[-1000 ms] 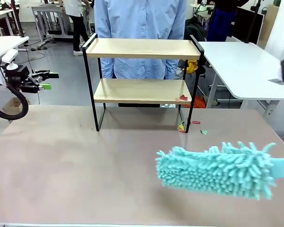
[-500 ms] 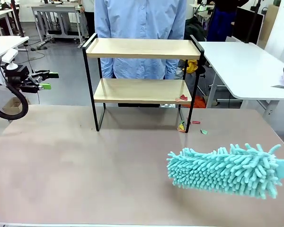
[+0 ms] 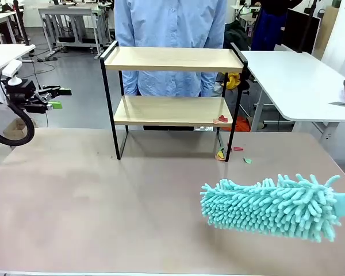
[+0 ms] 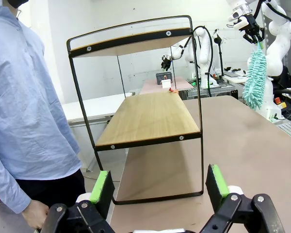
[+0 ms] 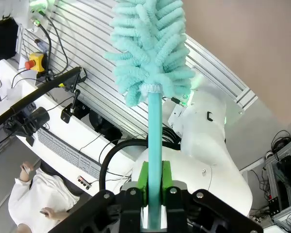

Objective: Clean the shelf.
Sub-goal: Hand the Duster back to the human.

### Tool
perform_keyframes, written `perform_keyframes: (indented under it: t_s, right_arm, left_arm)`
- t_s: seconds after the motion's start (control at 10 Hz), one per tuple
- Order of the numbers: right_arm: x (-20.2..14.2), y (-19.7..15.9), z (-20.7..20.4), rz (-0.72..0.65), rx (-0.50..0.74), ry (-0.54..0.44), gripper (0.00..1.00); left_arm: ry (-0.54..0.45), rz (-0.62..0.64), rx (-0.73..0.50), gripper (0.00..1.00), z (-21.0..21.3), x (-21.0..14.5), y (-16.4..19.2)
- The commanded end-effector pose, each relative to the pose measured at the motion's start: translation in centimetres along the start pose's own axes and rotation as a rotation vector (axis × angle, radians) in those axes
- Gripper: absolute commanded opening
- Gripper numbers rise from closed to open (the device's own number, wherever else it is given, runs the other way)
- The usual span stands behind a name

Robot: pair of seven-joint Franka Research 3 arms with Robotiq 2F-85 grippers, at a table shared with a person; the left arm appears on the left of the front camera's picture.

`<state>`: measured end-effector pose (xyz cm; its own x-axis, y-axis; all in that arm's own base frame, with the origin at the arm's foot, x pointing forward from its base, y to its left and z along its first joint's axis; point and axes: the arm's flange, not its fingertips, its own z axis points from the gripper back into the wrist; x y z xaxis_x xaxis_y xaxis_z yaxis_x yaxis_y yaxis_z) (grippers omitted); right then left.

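Moved the teal duster (image 3: 270,207) slightly rightward over the worktop (image 3: 103,195) since 1 second ago; holds it low, near the right edge. Clamps the right end effector (image 5: 154,177) tight on the duster's handle. Leaves the left end effector (image 3: 60,98) spread wide, empty, off the worktop's left side. Shows the shelf (image 3: 172,60) standing at the far side before a person (image 3: 169,23), with a red scrap (image 3: 222,119) on the right end of the lower of 2 boards.
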<state>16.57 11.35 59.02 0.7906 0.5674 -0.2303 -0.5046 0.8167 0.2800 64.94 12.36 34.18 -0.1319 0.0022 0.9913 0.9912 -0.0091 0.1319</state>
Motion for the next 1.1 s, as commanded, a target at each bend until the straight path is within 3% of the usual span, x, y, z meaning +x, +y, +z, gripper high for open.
perform_keyframes:
  t_s: [0.0, 0.2, 0.3, 0.6, 0.7, 1.0]
  right_arm:
    - [-0.3, 0.1, 0.4, 0.024, 0.009, 0.0, 0.13]
    - [0.0, 0.0, 0.0, 0.0, 0.0, 0.0, 0.13]
    - [1.3, -3.5, 1.7, 0.061, -0.015, 0.006, 0.13]
    - [4.7, -11.9, 3.8, 0.289, -0.072, -0.123, 0.13]
    - [5.6, -13.4, 3.6, 0.408, -0.092, -0.124, 0.13]
    - [10.7, -16.0, 4.4, 0.619, 0.012, -0.231, 0.13]
  left_arm:
    - [0.006, -0.007, -0.007, 1.0, 0.0, 0.2, -0.2]
    - [0.0, 0.0, 0.0, 1.0, 0.0, 0.0, 0.0]
    - [0.015, -0.001, 0.0, 1.0, -1.1, 1.1, -1.8]
    - [0.012, 0.054, 0.005, 1.0, -3.2, 4.2, -8.3]
    - [0.06, 0.097, 0.039, 1.0, -3.9, 4.9, -10.9]
    - [-0.006, 0.203, 0.081, 1.0, -6.2, 6.0, -17.1]
